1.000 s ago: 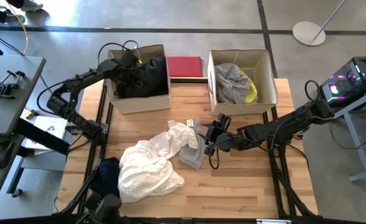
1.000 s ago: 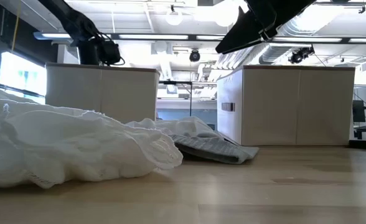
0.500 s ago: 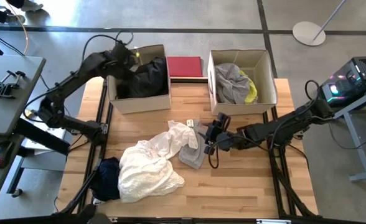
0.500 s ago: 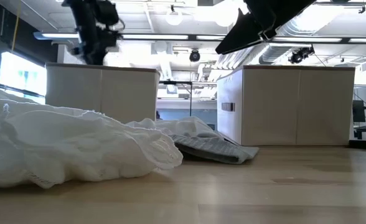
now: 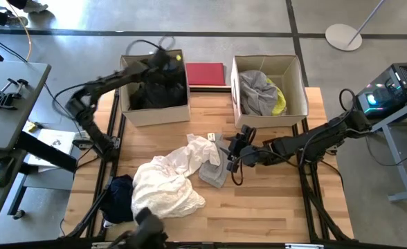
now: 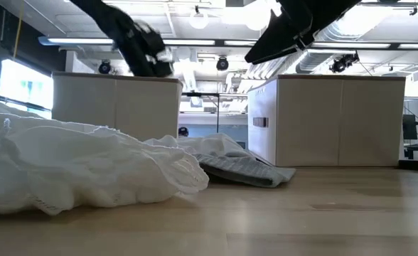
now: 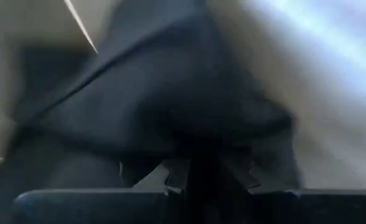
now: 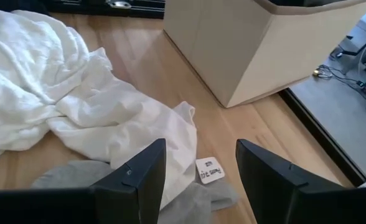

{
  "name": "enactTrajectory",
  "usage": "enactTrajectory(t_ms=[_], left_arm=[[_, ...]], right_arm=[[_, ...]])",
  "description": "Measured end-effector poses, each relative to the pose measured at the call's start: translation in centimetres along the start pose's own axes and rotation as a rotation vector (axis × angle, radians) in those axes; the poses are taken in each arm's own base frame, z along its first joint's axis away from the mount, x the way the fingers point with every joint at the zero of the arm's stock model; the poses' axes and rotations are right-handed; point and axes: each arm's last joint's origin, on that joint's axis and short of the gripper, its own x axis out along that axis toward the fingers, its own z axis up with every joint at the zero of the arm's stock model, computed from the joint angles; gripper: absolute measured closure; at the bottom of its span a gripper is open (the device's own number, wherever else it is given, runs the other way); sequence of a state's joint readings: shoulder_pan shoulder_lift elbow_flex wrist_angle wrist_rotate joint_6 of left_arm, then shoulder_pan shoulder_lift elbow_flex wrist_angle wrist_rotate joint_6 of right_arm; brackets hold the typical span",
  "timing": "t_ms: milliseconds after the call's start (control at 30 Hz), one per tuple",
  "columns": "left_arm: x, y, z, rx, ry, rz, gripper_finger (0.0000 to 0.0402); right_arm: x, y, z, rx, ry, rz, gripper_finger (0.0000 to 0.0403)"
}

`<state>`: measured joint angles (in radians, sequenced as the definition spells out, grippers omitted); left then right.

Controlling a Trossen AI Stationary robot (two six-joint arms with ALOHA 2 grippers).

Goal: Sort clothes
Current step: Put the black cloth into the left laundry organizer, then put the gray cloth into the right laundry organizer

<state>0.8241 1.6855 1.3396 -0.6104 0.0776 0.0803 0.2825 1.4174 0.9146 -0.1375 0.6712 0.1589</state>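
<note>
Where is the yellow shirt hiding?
In the high view, the yellow garment is inside the right cardboard box, tucked at its right side beside a grey garment.

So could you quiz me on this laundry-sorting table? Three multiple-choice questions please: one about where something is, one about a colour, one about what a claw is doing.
1. Where is the left gripper?
A. over the left box
B. over the white heap
C. off the table's front edge

2. What colour peeks out beside the grey garment in the right box?
A. red
B. yellow
C. blue

3. How are the right gripper's fingers?
A. shut on a sock
B. shut on nothing
C. open, nothing between them

Answers:
1 A, the high view shows it above the black clothes in the left box.
2 B, a yellow garment lies at the grey one's edge.
3 C, its wrist view shows a gap, with the white garment beyond.
</note>
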Motion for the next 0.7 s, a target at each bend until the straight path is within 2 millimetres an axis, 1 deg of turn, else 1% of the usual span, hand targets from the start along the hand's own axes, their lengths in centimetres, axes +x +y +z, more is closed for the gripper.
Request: enactTrajectory(t_ms=[100, 167, 233, 300, 367, 433, 533, 633, 700], left_arm=[[3.7, -0.3, -1.1, 0.01, 0.132, -0.023, 0.036], [5.2, -0.7, -1.6, 0.03, 0.18, -0.029, 0.036], [5.8, -1.1, -1.7, 0.055, 0.198, -0.006, 0.036], [5.5, -1.6, -1.6, 0.094, 0.194, 0.038, 0.0363], [4.5, -2.2, -1.4, 0.126, 0.177, 0.084, 0.0368], [2.5, -2.7, -1.1, 0.15, 0.147, 0.116, 0.0375], [-1.2, -3.6, -0.5, 0.168, 0.059, 0.133, 0.0385], [-5.1, -5.0, -0.5, 0.173, -0.014, 0.114, 0.0392], [-7.4, -6.2, -0.8, 0.187, -0.066, 0.087, 0.0396]], right_arm=[[-0.1, 0.2, 0.0, -0.004, -0.002, 0.008, 0.0222], [-0.2, 0.3, 0.0, -0.005, -0.003, 0.011, 0.0222], [-0.2, 0.3, 0.0, -0.005, -0.003, 0.013, 0.0222], [-0.2, 0.3, 0.0, -0.005, -0.003, 0.013, 0.0222], [-0.2, 0.3, 0.0, -0.006, -0.003, 0.013, 0.0222], [-0.2, 0.3, 0.0, -0.006, -0.003, 0.013, 0.0222], [-0.1, 0.1, 0.0, -0.004, -0.001, 0.007, 0.0222], [0.0, 0.0, 0.0, 0.0, 0.002, 0.003, 0.0222], [0.1, 0.1, -0.4, -0.004, 0.01, 0.035, 0.0222]])
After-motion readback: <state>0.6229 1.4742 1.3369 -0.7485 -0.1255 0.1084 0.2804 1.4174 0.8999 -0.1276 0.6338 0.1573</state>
